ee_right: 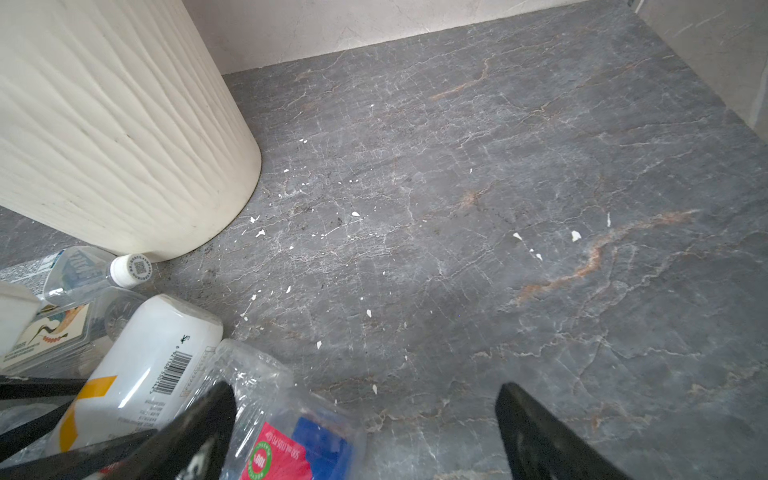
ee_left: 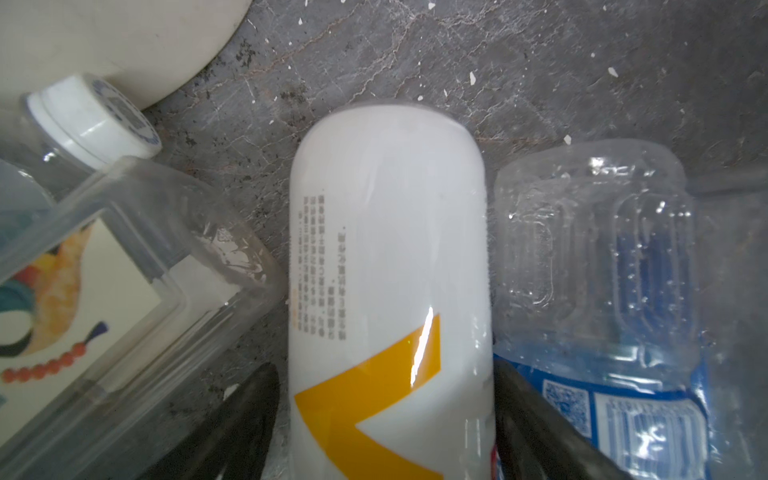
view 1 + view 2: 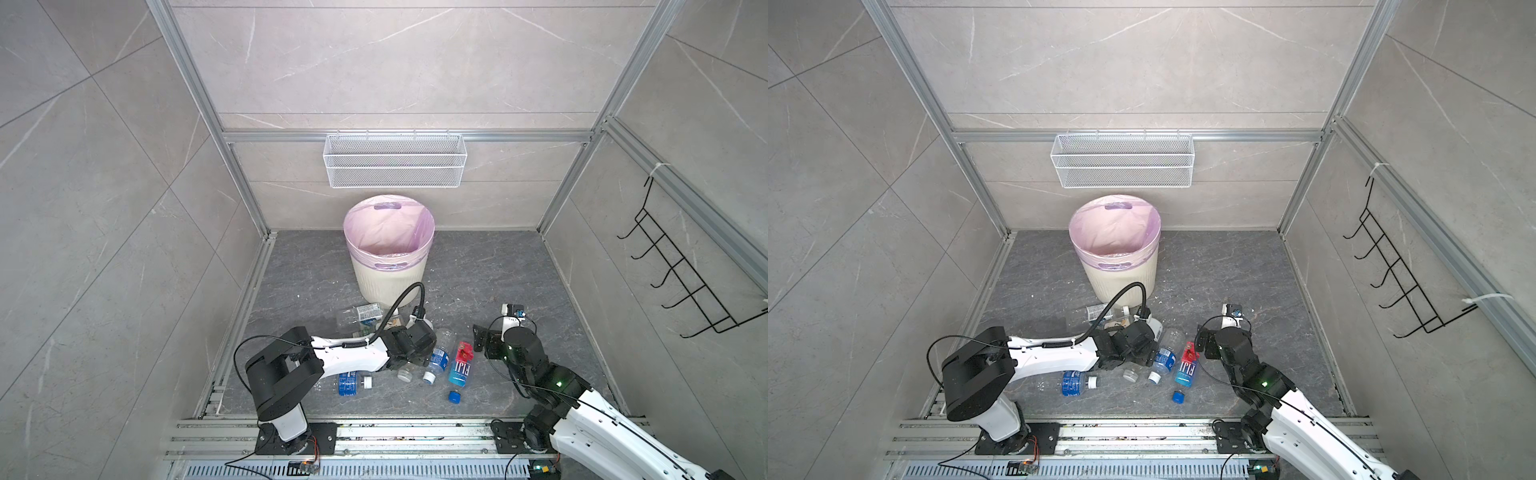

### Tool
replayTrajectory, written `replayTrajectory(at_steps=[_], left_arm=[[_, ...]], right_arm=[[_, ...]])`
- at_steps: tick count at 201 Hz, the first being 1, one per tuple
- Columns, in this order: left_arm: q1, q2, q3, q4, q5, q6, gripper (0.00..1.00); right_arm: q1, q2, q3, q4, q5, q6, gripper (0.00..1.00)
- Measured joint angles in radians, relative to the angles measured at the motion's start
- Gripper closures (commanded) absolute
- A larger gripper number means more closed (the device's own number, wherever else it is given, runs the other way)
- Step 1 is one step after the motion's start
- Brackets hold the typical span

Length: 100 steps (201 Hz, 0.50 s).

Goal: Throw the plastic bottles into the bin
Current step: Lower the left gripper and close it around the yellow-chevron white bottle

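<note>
bright, even light, soft shadows; glare streak on white bottle; top views bend at edges.

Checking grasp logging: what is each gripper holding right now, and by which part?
Right gripper open, holding nothing. Left gripper straddles the white bottle mid-body, at its yellow mark; a closed grip cannot be confirmed.

Grey, marble-veined walls were seen on three sides, framed by aluminium rails. A darker grey, veined floor was speckled with white flecks. A white wire basket was hung on the back wall, and a black hook rack was fixed to the right-hand wall. Slotted tracks were laid along the near edge. Even light was cast throughout.
</note>
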Motion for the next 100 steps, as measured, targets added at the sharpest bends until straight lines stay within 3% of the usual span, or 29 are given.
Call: replayTrajectory(at_steps=[74,100], left_arm=[[0.000,0.023,0.016,-0.008,0.000,0.000,0.19],[0.000,0.023,0.016,-0.007,0.000,0.000,0.24]], right_arm=[[-0.003,0.000,0.000,0.000,0.000,0.000,0.00],[-0.003,0.000,0.000,0.000,0.000,0.000,0.00]])
